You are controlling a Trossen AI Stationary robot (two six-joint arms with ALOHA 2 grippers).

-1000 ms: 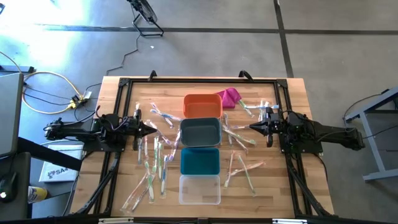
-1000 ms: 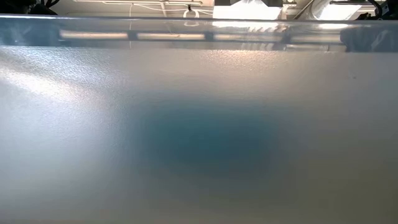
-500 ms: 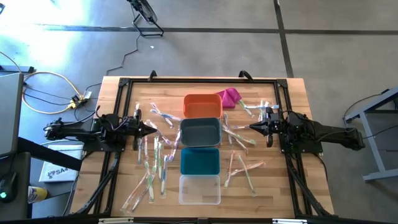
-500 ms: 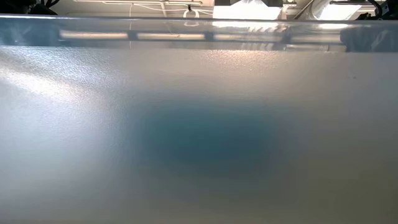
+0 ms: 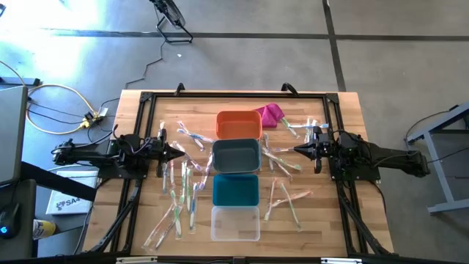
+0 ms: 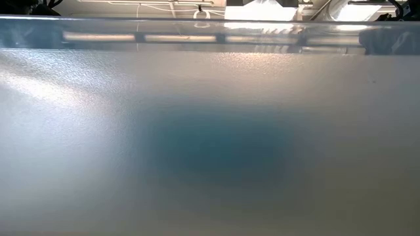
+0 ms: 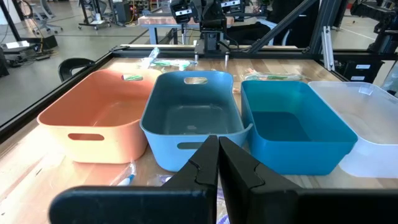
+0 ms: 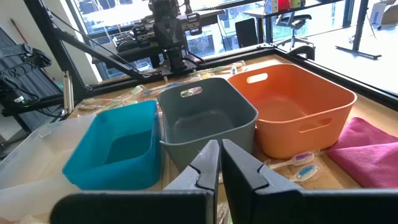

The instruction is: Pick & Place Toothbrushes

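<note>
On either side of the grey plastic bin, nothing has shifted in the last second: the left gripper and right gripper stay pressed together, holding nothing. The clear-wrapped toothbrushes still lie scattered on the wooden table around that bin, so all 4 bins look empty and sorting hasn't begun.

The high camera looks straight down on the whole counter from far up. The low camera sits right against a cloudy clear bin, so it sees little else. Each wrist camera looks low across the counter from its own side. Both face the middle and share the same row — orange bin, grey bin and teal bin — with the other arm far behind.
</note>
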